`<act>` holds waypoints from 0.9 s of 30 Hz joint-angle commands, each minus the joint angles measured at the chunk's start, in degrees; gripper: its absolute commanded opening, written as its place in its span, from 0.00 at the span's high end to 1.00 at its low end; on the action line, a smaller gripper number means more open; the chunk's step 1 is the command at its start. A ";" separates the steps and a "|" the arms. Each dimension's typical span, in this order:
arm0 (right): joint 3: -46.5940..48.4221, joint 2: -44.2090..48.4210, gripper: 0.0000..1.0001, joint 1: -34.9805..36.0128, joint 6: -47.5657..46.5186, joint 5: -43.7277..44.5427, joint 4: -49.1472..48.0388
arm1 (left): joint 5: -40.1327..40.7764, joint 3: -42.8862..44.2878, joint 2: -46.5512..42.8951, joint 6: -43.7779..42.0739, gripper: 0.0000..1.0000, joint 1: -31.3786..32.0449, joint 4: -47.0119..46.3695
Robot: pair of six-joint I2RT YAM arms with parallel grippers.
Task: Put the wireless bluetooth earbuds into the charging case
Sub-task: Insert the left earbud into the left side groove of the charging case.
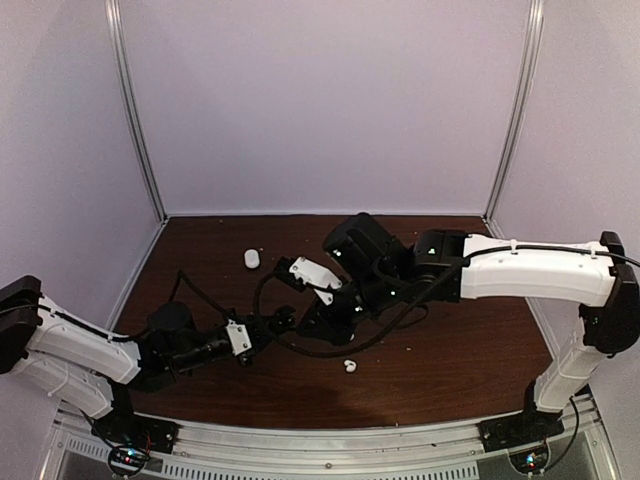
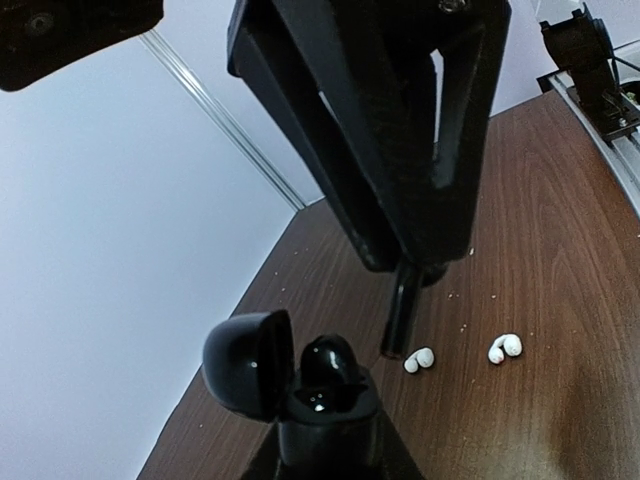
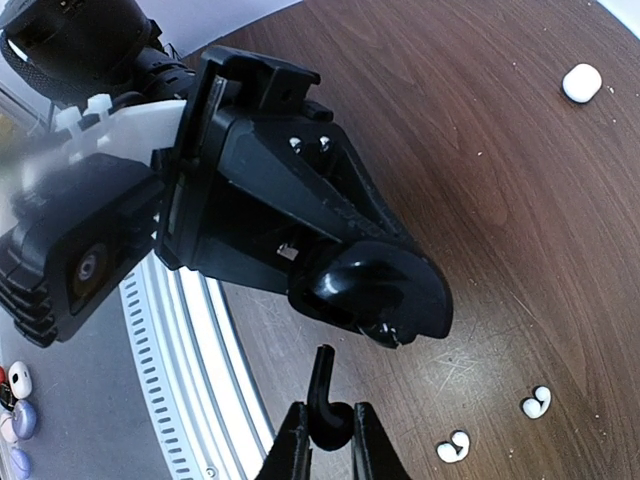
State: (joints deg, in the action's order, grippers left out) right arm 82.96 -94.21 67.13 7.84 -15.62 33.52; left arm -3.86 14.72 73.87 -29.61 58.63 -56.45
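The black charging case (image 2: pixel 322 408) stands upright with its lid (image 2: pixel 245 362) swung open to the left. My left gripper (image 2: pixel 325 455) is shut on its base. A black earbud (image 2: pixel 330 362) sits in one socket. A second black earbud (image 3: pixel 328 412) is pinched by its head in my shut right gripper (image 3: pixel 325 445), stem pointing at the case (image 3: pixel 385 292) a short way off. In the left wrist view that stem (image 2: pixel 400 312) hangs just right of the case. Two white earbuds (image 2: pixel 419 359) (image 2: pixel 505 347) lie loose on the table, also seen from above (image 1: pixel 349 366).
A small white case (image 1: pixel 251 258) lies at the back left of the brown table (image 1: pixel 450 360). The metal rail (image 3: pixel 200 380) of the near edge shows at the left of the right wrist view. Both arms crowd the table's middle, and pale walls close it in on three sides.
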 commanded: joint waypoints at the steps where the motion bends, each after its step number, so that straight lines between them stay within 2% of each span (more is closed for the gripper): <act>1: 2.39 -0.61 0.89 -0.14 1.27 1.22 0.71 | 0.94 1.29 0.40 -1.01 0.97 0.56 -2.95; 27: 6.08 -4.34 0.90 -0.33 -0.21 3.84 5.03 | 1.31 1.41 1.47 -2.27 0.97 1.66 -3.36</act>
State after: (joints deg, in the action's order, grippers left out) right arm 87.02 -97.84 67.09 8.12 -14.06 36.75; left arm -2.70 14.72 74.74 -31.27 60.01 -56.51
